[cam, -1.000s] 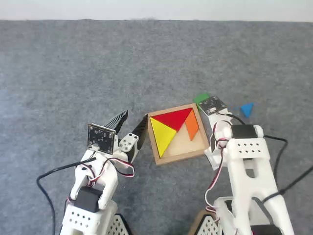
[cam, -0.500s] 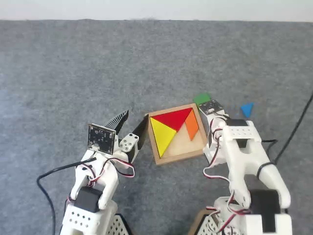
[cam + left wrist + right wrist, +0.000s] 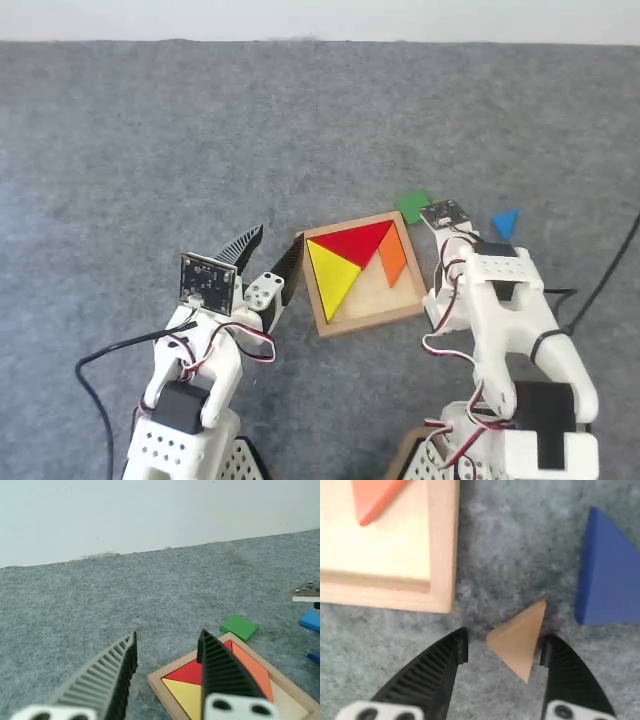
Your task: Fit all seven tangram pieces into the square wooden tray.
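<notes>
Grey felt (image 3: 150, 130) bears the partly filled square wooden tray (image 3: 442, 540), and just beside its rim the right gripper (image 3: 505, 645), jaws apart, straddles a small tan wooden triangle (image 3: 520, 637): a pick-up, I judge, needing a square close, then a lift.

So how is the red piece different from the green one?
The red piece is a big triangle; the green piece is smaller and four-sided. Red lies inside the tray; green sits outside it on the carpet. Both lie flat.
</notes>
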`<state>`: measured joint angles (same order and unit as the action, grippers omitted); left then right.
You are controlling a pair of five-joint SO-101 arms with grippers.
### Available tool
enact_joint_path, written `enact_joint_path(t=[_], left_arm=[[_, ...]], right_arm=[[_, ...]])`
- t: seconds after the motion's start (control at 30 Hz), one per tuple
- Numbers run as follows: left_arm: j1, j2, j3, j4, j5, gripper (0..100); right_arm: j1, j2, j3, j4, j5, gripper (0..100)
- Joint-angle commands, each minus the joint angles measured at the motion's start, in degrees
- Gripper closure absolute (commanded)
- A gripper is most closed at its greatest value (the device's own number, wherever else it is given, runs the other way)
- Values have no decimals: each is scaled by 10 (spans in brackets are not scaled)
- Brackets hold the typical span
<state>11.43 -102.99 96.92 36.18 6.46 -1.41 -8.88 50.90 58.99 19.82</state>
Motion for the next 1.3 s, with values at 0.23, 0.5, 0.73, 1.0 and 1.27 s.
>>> enact_joint_path(t=[0.23, 0.5, 0.73, 1.0, 1.27], left_arm=[[4, -11, -5, 4, -4, 805], [4, -11, -5, 4, -4, 805], [4, -11, -5, 4, -4, 805], [4, -11, -5, 4, -4, 805], [4, -11, -5, 4, -4, 805]], right_arm=[[18, 22, -20, -15, -66, 736], [16, 22, -16, -16, -65, 891], [0, 3, -45, 16, -66, 897], [-91, -74, -99, 90, -102, 897], [-171, -68, -164, 93, -114, 897]])
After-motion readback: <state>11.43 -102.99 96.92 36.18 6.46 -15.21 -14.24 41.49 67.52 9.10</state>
